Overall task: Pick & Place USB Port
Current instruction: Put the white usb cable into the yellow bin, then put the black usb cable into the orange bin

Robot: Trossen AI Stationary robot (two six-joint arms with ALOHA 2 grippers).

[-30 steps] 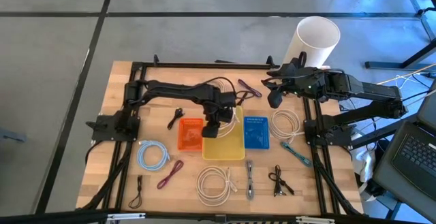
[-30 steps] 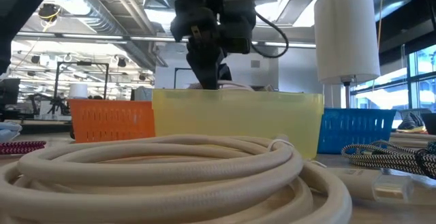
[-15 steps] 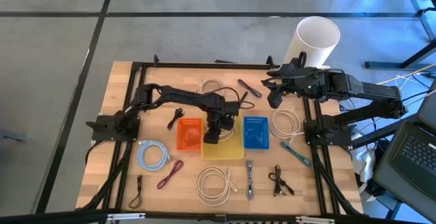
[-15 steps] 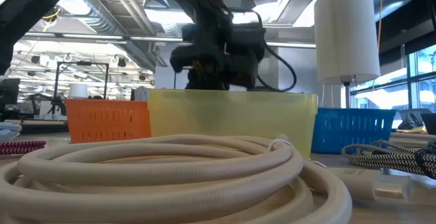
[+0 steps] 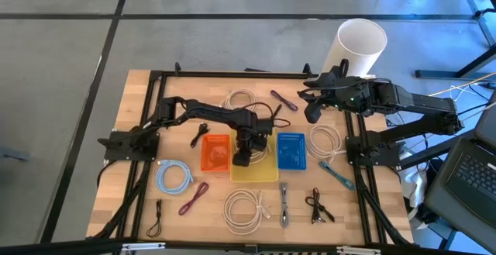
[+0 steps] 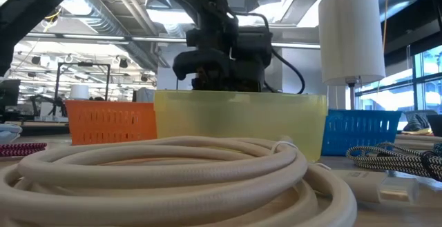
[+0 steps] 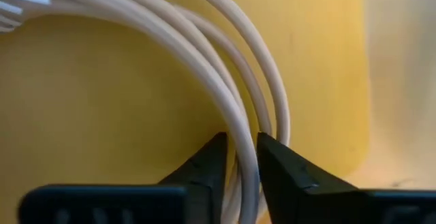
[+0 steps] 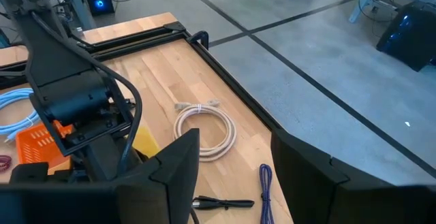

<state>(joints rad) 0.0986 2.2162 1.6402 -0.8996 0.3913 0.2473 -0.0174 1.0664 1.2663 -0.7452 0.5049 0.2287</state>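
My left gripper (image 5: 242, 158) reaches down into the yellow bin (image 5: 266, 171), which stands between an orange and a blue bin. It is opening around a coiled white cable (image 7: 204, 60) that lies on the bin's floor (image 7: 95, 122). In the low view the gripper's body (image 6: 221, 54) shows above the bin's near wall (image 6: 242, 123), which hides the fingers. My right gripper (image 5: 312, 112) hovers open over the table's far right part, holding nothing; its wrist view (image 8: 231, 149) looks across at the left arm. My left gripper is opening around strands of the white cable's coil (image 7: 244, 132) between its two fingertips (image 7: 212, 157), coming from above and pointing down. The fingers lie across the strands. The coil rests on the yellow bin's floor, curving away from the fingers.
An orange bin (image 5: 216, 153) and a blue bin (image 5: 291, 150) flank the yellow one. Other cable coils lie around: white ones (image 5: 242, 98) (image 5: 324, 140) (image 5: 246, 208), a light blue one (image 5: 173, 177), and small dark cables near the edges. A white cylinder (image 5: 358, 46) stands at the far right.
My left gripper has come down into the yellow bin, moving a little toward the table's near edge, and its arm has lowered with it. The white cable now lies on the bin's floor.
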